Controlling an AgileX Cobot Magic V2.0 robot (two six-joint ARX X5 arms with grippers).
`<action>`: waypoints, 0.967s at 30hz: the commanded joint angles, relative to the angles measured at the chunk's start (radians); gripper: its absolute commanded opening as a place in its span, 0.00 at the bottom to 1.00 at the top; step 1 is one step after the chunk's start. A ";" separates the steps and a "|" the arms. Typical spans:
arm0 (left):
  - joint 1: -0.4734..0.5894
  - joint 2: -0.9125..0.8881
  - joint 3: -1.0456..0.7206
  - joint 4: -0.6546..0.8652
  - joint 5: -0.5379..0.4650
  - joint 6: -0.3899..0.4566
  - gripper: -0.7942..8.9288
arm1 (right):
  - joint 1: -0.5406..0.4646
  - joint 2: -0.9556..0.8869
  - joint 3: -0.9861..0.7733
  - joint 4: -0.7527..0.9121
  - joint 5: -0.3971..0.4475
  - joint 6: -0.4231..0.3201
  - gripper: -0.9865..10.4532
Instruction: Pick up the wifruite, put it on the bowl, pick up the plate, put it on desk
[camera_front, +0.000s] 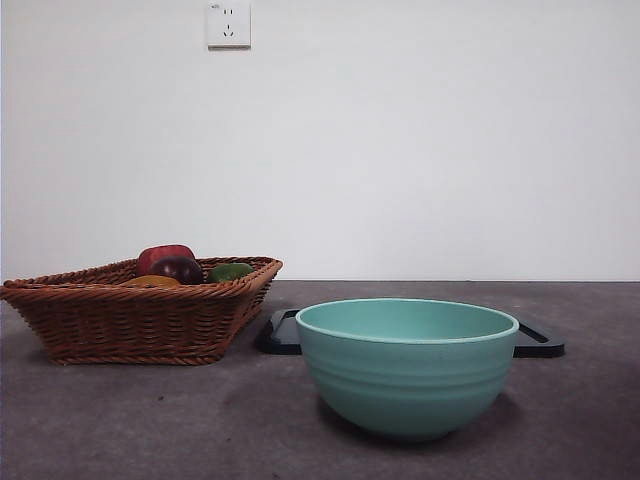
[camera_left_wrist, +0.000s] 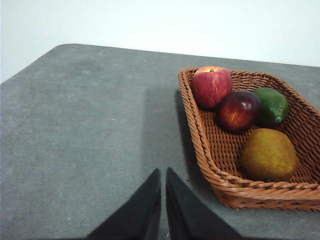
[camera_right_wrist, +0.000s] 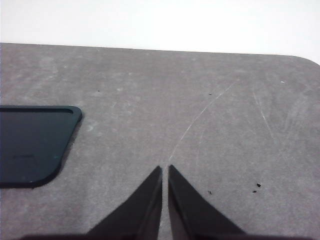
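The orange fruit (camera_left_wrist: 268, 154) sits in the wicker basket (camera_left_wrist: 210, 165) at the lower right of the left wrist frame, nearest the basket's front rim, with a dark purple fruit (camera_left_wrist: 238, 110), an apple (camera_left_wrist: 212, 86) and a green fruit (camera_left_wrist: 271, 106) behind it. The left gripper (camera_left_wrist: 163, 175) hangs over bare surface (camera_left_wrist: 85, 140) just beside the basket, fingers clenched on nothing. The right gripper (camera_right_wrist: 165, 172) is likewise closed and empty, with a black tray (camera_right_wrist: 30, 145) at the left edge of its frame. In the front view the teal bowl (camera_front: 407, 365) stands low and centre, the tray behind it.

The fruit looks firm, rounded and fairly light, its skin dull rather than slick. I'd take it across its widest part from above, clear of the rim.
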 joint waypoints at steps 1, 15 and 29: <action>0.000 -0.001 -0.020 -0.003 0.000 -0.003 0.10 | 0.002 -0.002 -0.005 0.014 0.003 -0.005 0.10; 0.000 -0.001 -0.019 0.059 0.000 -0.032 0.10 | 0.002 -0.002 -0.002 0.059 -0.061 0.155 0.10; -0.002 0.022 0.163 0.085 -0.020 -0.121 0.10 | 0.013 0.034 0.210 0.058 -0.058 0.391 0.09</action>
